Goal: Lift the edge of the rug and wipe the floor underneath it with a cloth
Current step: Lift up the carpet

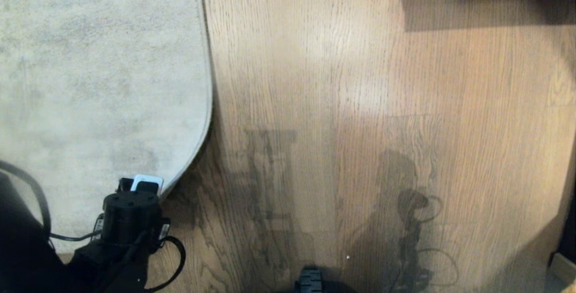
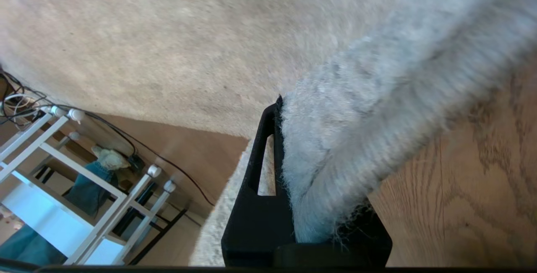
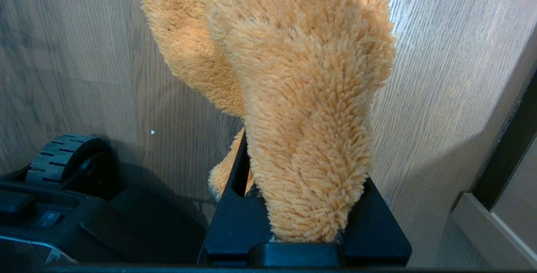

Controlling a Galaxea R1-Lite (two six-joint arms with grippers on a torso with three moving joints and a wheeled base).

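Observation:
The pale grey-beige rug (image 1: 99,72) covers the left of the head view, beside the brown wood floor (image 1: 360,104). The rug edge (image 1: 209,104) runs straight, then curls up off the floor toward my left gripper (image 1: 145,185) at the lower left. In the left wrist view my left gripper (image 2: 302,147) is shut on the rug edge (image 2: 356,113), which is pinched into a fuzzy fold; one black finger (image 2: 268,139) shows and the other is hidden behind the pile. My right gripper (image 3: 302,172) is outside the head view. It hangs above the floor (image 3: 440,76), shut on the fluffy tan cloth (image 3: 302,76).
A white frame with cables (image 2: 84,176) stands beyond the rug's far side. My base's wheel (image 3: 63,155) (image 1: 310,281) sits close by on the floor. A pale skirting and a dark gap (image 3: 499,206) lie to the right. Dark furniture shadow (image 1: 486,0) crosses the far right.

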